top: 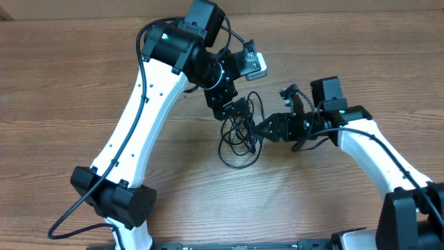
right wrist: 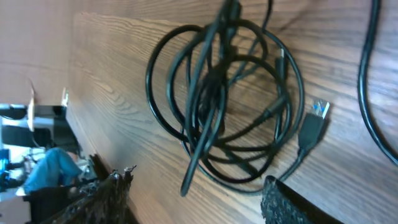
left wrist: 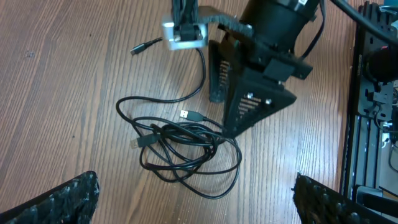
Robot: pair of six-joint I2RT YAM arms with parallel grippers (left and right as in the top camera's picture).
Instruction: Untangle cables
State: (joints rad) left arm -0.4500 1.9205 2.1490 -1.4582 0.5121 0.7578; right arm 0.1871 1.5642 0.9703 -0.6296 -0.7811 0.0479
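Because the cables (top: 239, 137) are lying as one loose knot of thin black loops at the centre of the overhead frame, flat on the wooden bench (top: 83, 83) between the two arms, they are probably going to handle as light, limp stuff. They look soft enough to bend anywhere, a little springy where they are holding their coil, and smooth-jacketed enough to slide through a weak pinch. Being so light, the whole knot is likely to come along if a single loop is tugged, so one side wants pinning while the other draws a strand out. The left tool (left wrist: 195, 180) is hanging over the knot with its fingers spread as wide as they go and nothing between them. The right tool (right wrist: 198, 177) is reaching in from the right of the overhead frame, its fingers standing well apart and gripping nothing visible. One blurred strand is rising close to its lens, and whether that strand is resting on the tool cannot be told. The best hold seems to be a free end. The blue-tongued plug (right wrist: 314, 118), at the lower right of the right wrist frame, is lying just outside the coil. It is stiff and easy to clamp, unlike the crossing strands at the middle.
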